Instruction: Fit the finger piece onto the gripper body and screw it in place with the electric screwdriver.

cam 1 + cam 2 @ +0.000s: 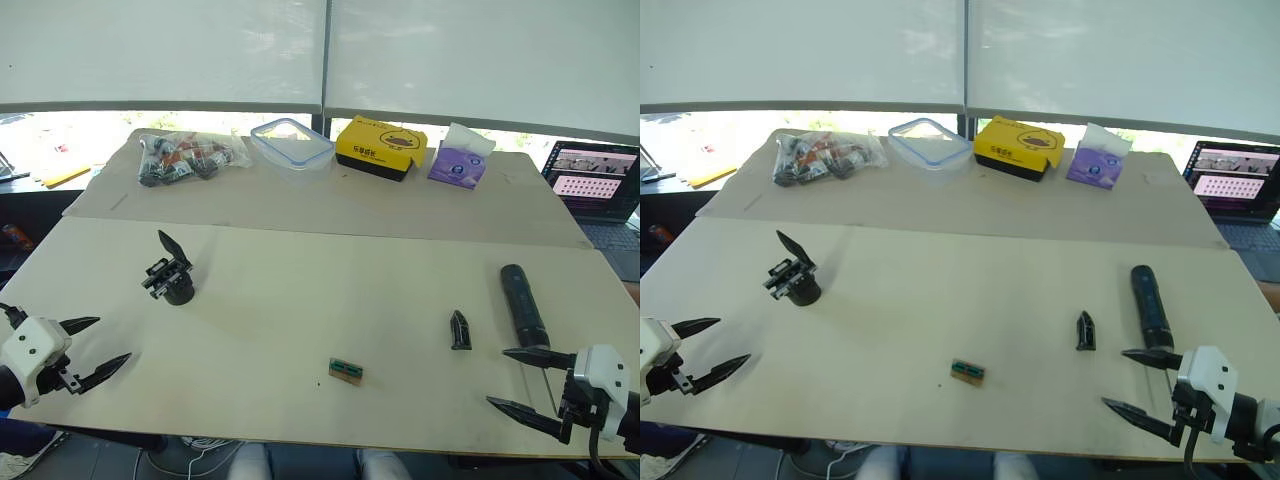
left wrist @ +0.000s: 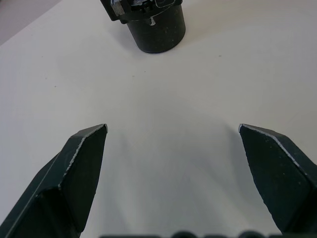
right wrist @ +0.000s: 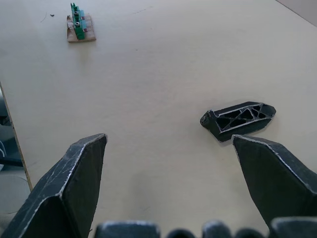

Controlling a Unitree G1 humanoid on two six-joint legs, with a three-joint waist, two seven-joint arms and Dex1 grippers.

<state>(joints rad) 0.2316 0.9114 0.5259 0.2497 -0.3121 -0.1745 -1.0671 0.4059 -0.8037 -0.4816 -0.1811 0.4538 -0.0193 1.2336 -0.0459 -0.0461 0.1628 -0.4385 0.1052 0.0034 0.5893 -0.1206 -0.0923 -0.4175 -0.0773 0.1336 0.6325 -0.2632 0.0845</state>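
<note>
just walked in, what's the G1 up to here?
Nothing is picked up yet. Both claws are open and empty near the table's front edge. The left claw faces the gripper body, which stands alone on the left. The right claw is near the finger piece and the electric screwdriver, both lying loose on the right. A small green block lies mid-table.

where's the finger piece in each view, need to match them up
Left eye view: finger piece lies right of centre, just left of the electric screwdriver.
Right eye view: same spot.
Right wrist view: ahead of the fingertips.
Shared landmark: small green block.
</note>
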